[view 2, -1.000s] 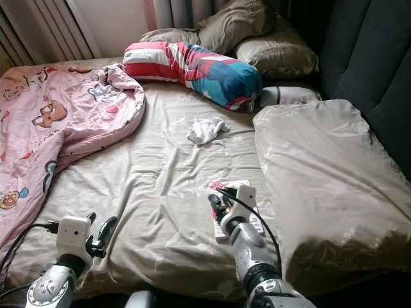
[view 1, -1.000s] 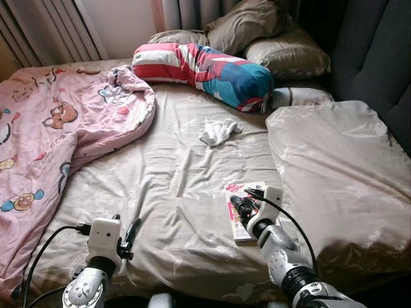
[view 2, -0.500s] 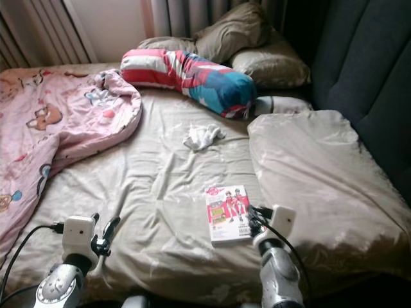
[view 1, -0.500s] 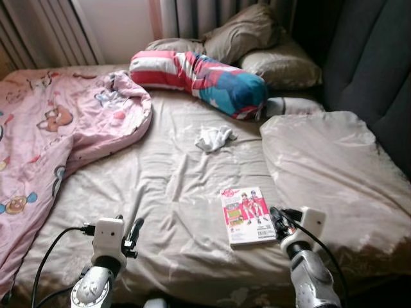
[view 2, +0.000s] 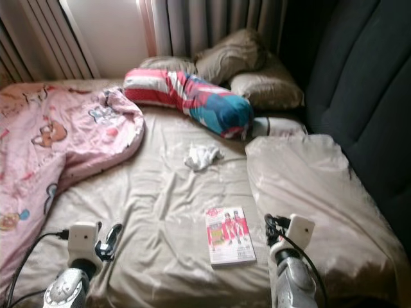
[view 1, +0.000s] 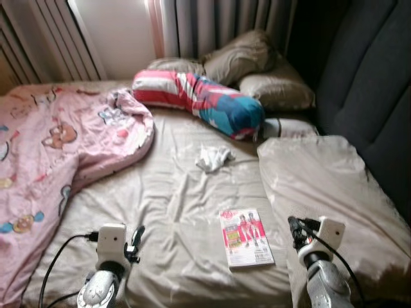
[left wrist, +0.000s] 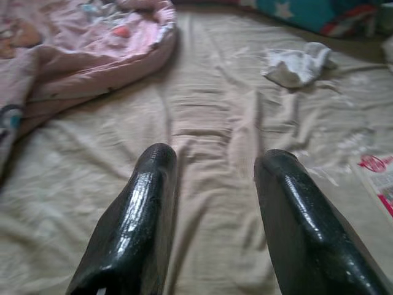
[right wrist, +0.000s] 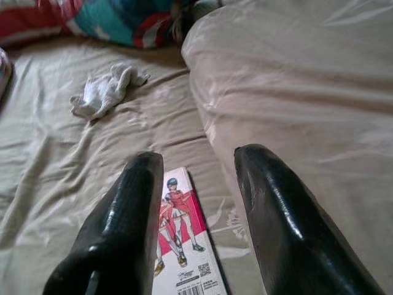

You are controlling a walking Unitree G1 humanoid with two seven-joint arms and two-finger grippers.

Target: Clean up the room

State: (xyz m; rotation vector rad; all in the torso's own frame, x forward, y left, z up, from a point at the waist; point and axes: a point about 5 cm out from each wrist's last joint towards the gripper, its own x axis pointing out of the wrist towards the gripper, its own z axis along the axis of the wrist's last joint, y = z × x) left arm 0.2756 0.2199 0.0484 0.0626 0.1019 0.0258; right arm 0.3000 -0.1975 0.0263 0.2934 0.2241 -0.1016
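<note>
A thin book with a pink and white cover (view 1: 245, 236) lies flat on the beige bed sheet (view 1: 173, 212), near the foot of the bed. A crumpled white cloth (view 1: 213, 158) lies further up the sheet, below the striped bolster. My right gripper (view 1: 297, 230) hangs open just right of the book, above the folded beige duvet (view 1: 321, 186); in the right wrist view the book (right wrist: 184, 246) shows between and below its fingers (right wrist: 123, 215). My left gripper (view 1: 136, 239) is open and empty above the sheet at the near left; its fingers (left wrist: 144, 209) frame bare sheet.
A pink cartoon-print blanket (view 1: 51, 147) covers the bed's left side. A red, white and blue bolster (view 1: 199, 102) and two beige pillows (view 1: 257, 70) lie at the head. A dark padded headboard (view 1: 372, 96) runs along the right. Curtains (view 1: 218, 25) hang behind.
My right gripper, which was over the book a second ago, has drawn back to the book's right, leaving it lying on the sheet. The camera has pulled back and tilted up.
</note>
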